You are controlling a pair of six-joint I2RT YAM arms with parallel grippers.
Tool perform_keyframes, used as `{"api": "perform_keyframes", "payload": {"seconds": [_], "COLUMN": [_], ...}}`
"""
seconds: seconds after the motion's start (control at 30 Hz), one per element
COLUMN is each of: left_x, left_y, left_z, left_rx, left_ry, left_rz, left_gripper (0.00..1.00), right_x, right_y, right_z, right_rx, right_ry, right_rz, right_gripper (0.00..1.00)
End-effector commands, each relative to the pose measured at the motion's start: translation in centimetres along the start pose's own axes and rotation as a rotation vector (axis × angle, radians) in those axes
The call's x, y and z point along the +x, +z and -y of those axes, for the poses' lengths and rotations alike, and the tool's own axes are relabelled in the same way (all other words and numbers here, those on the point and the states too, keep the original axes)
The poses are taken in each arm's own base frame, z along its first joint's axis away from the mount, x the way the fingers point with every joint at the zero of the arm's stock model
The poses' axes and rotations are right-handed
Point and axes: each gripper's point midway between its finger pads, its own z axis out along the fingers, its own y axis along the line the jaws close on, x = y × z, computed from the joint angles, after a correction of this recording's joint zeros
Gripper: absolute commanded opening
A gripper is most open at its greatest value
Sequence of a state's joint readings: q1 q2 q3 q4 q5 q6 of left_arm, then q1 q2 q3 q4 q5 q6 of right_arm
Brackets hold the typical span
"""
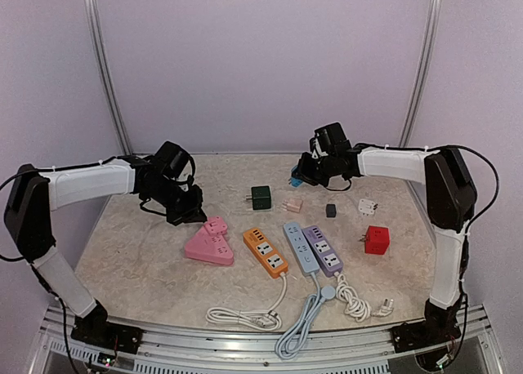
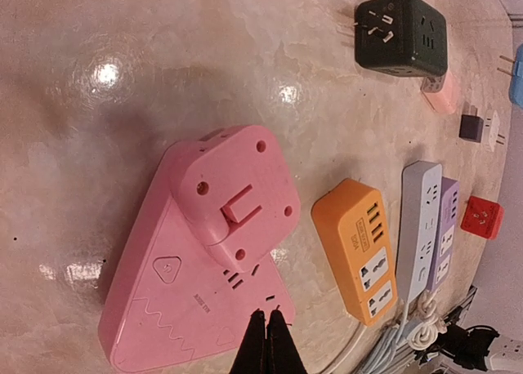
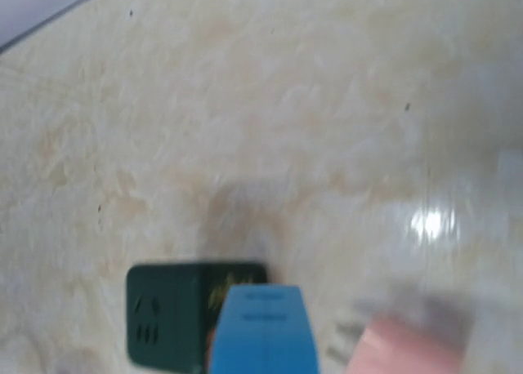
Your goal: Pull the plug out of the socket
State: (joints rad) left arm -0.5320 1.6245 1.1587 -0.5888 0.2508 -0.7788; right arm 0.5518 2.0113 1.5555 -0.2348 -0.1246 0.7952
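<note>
Two arms are out over your table (image 1: 139,264), and the pink triangular socket (image 1: 206,250) lies left of centre, just beside the orange power strip (image 1: 265,252), with the pink plug (image 1: 216,225) seated on its far corner. Your left gripper (image 2: 266,318) hangs pinched together and empty, close by the socket and clear of the plug. Your right gripper (image 1: 304,175), over the far side, is clamped on a small blue plug (image 3: 261,329).

This was a robotics lab test cell: a marble-patterned table (image 1: 139,260) boxed in by plain pale panels (image 1: 261,64) on metal posts (image 1: 103,55), with a left arm (image 1: 90,182) and right arm (image 1: 396,162) bolted to an aluminium rail (image 1: 180,345) at its near edge.
</note>
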Motion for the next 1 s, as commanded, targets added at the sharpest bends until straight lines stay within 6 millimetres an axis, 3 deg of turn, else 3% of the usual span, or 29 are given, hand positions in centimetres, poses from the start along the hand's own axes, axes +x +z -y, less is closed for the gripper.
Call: {"api": "perform_keyframes", "payload": {"seconds": [0.0,0.23,0.37,0.7,0.97], "left_x": [0.2,0.3,0.5,0.8,0.9], "left_y": [0.6,0.8,0.9,1.8,2.1], "left_z": [-0.8,-1.5,-1.7,-1.3,-1.4], "left_rx": [-0.063,-0.107,-0.121,-0.147,-0.159], "left_ry": [-0.029,-0.063,-0.075,-0.084,-0.082], "left_rz": [-0.02,-0.028,-0.031,-0.042,-0.046], "left_gripper": [0.0,0.0,0.0,0.0,0.0], "right_x": [-0.2,-0.5,-0.6,0.1,-1.7], "right_y": [2.8,5.4,5.9,6.6,3.9], "right_z": [1.6,4.9,6.7,10.1,11.1], "right_rx": [-0.099,-0.12,-0.116,-0.05,0.117], "right_ry": [0.007,0.055,0.077,0.082,-0.013], "right_rz": [-0.042,-0.075,-0.083,-0.14,-0.088], "right_gripper": [0.0,0.0,0.09,0.51,0.75]}}
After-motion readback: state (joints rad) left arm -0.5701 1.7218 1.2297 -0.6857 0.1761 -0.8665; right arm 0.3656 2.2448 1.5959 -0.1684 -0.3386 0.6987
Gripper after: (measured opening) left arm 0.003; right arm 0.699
